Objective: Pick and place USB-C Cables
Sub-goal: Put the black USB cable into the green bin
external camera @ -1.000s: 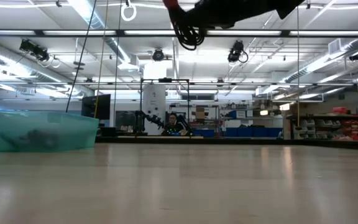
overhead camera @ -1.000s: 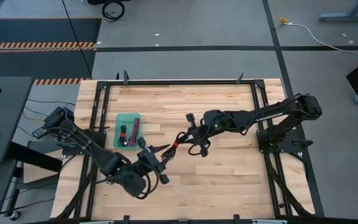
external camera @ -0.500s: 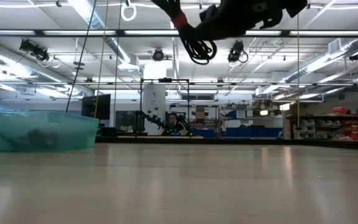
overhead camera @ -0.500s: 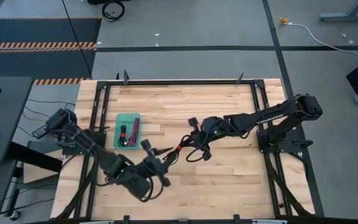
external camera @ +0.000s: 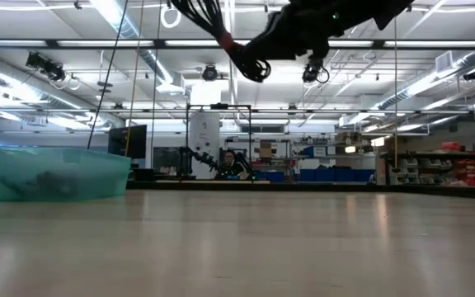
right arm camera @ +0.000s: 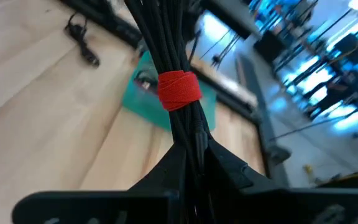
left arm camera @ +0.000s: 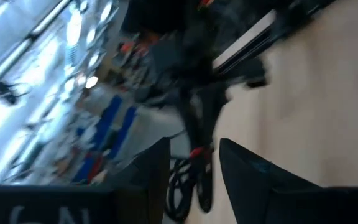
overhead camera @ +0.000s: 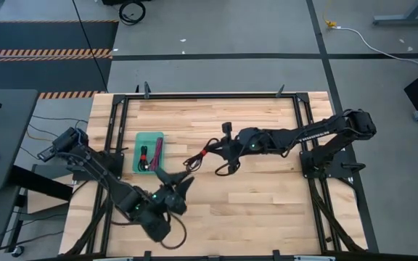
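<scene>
While left jaws gape, right jaws pinch red-tied cable (right arm camera: 179, 93).

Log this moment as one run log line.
right claw: shut on red-tied cable, held above table | left claw: open, empty | tray: holds cables

A grey concrete floor (overhead camera: 216, 43) marked with hazard-striped tape (overhead camera: 46, 52) surrounds the wooden table (overhead camera: 260, 196); fluorescent ceiling lights (external camera: 122, 25) illuminate distant shelving (external camera: 452, 169).

Right tool (overhead camera: 210, 151) hangs raised over mid-desk, fingers clamped tight. Left tool (overhead camera: 178, 181) sits high nearby, fingers (left arm camera: 247, 177) apart, holding nothing.
</scene>
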`<state>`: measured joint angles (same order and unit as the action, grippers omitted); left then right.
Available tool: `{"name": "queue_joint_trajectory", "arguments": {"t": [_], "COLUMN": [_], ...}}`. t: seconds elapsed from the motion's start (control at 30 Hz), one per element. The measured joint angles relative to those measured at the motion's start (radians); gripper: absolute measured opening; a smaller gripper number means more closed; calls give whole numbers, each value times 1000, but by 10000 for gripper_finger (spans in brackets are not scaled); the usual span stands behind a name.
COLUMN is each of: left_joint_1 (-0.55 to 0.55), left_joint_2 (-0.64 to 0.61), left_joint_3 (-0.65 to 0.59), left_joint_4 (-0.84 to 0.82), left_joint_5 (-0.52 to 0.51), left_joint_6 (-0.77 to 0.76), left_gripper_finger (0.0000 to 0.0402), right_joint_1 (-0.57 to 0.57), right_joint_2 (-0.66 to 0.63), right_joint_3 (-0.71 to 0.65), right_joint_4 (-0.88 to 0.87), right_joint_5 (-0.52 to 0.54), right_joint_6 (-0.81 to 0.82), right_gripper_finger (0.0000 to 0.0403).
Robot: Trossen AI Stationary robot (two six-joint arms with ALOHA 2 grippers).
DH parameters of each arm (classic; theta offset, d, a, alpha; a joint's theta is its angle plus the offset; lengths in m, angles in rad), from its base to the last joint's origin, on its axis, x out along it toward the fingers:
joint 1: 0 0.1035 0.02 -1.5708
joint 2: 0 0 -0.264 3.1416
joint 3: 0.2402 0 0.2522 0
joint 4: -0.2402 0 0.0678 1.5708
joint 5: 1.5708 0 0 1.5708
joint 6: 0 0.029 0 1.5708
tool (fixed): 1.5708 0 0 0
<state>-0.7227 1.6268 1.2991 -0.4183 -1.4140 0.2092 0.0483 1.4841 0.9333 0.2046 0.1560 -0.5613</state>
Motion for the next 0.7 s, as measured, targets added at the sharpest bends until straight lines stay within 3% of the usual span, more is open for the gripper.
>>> {"name": "queue_joint_trajectory", "arguments": {"t": [0.13, 0.27, 0.47, 0.7], "left_joint_1": [35, 63, 120, 177], "left_joint_2": [-6, -32, -52, -51], "left_joint_3": [1, 1, 1, 1], "left_joint_4": [-116, -238, -376, -402], "left_joint_5": [-93, -96, 58, 106], "left_joint_6": [-63, -175, -360, -395], "left_gripper_finger": [176, 225, 293, 311], "right_joint_1": [-7, -32, -73, -75], "right_joint_2": [0, 0, 0, 0], "right_joint_3": [0, 0, 0, 0], "right_joint_4": [59, 77, 102, 90], "right_joint_5": [0, 0, 0, -17], "right_joint_6": [-45, -52, -34, 1], "right_gripper_finger": [46, 46, 46, 46]}}
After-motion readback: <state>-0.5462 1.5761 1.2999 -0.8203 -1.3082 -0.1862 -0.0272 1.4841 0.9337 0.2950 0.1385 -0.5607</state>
